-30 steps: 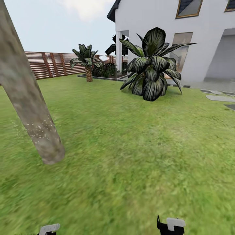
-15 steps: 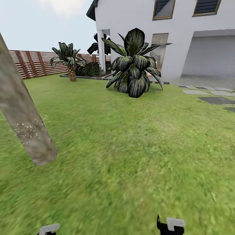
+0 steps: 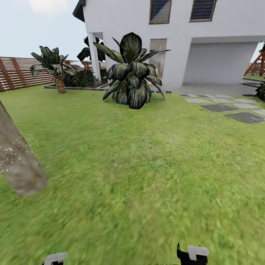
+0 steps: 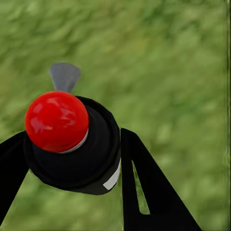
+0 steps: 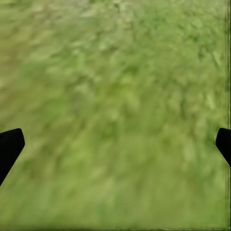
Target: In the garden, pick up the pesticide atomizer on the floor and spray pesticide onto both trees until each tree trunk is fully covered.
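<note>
In the head view we look across a wide green lawn [image 3: 147,165]. At about nine o'clock a pale grey-tan tree trunk [image 3: 18,165] leans out of the frame, its foot in the grass, and a scatter of tiny whitish specks of pesticide [image 3: 10,157] clings to its bark. Toward twelve o'clock stands a bushy dark-leaved plant [image 3: 131,75], and behind it a white house [image 3: 191,40]. At ten o'clock, farther off, a short palm [image 3: 55,68] stands before a reddish-brown slat fence [image 3: 18,71]. Grey stepping stones [image 3: 228,106] lie at two o'clock. Along the bottom edge, small parts of both arms peek in, at seven and five o'clock. In the left wrist view, our left claw [image 4: 72,159] is clamped on the pesticide atomizer [image 4: 72,144]: a black body with a shiny red round top, and a small grey nozzle tip past it. One black finger [image 4: 154,192] presses its side and the other touches the opposite side, over blurred grass. In the right wrist view, our right claw [image 5: 115,144] is spread wide apart and empty, with just the black fingertips [image 5: 9,144] at the edges, above grass.
</note>
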You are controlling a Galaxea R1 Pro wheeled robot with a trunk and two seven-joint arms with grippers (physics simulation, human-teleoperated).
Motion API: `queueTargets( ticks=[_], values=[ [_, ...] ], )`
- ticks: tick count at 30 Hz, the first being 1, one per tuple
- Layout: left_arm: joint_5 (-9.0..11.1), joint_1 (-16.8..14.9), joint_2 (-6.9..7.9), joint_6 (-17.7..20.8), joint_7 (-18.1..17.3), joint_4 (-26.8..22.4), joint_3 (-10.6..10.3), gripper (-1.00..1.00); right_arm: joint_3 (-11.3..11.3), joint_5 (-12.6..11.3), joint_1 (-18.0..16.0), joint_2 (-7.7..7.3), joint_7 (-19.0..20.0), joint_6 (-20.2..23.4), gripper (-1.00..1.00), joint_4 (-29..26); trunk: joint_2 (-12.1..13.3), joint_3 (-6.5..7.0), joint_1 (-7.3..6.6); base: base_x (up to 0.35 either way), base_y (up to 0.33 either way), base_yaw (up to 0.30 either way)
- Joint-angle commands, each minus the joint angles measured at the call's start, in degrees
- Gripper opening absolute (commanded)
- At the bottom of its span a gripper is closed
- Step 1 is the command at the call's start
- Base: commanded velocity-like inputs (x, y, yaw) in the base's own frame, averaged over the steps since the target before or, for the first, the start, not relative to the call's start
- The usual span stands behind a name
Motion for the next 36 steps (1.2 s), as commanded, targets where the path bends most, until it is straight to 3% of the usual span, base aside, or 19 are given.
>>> queueTargets(
  ticks=[1, 36],
  values=[
    [0.39, -0.01, 0.0, -0.16, -0.23, 0.03, 0.06, -1.0, 0.47, -0.15, -0.05, 0.01, -0.41, -0.05, 1.0, 0.06, -0.02, -0.05, -0.01, 0.0, 0.0, -0.299],
    [0.39, -0.01, -0.01, -0.16, -0.23, 0.03, 0.06, -1.0, 0.47, -0.15, -0.05, 0.05, -0.41, -0.05, 1.0, 0.07, -0.02, -0.05, -0.01, 0.0, 0.0, -0.299]
  ],
)
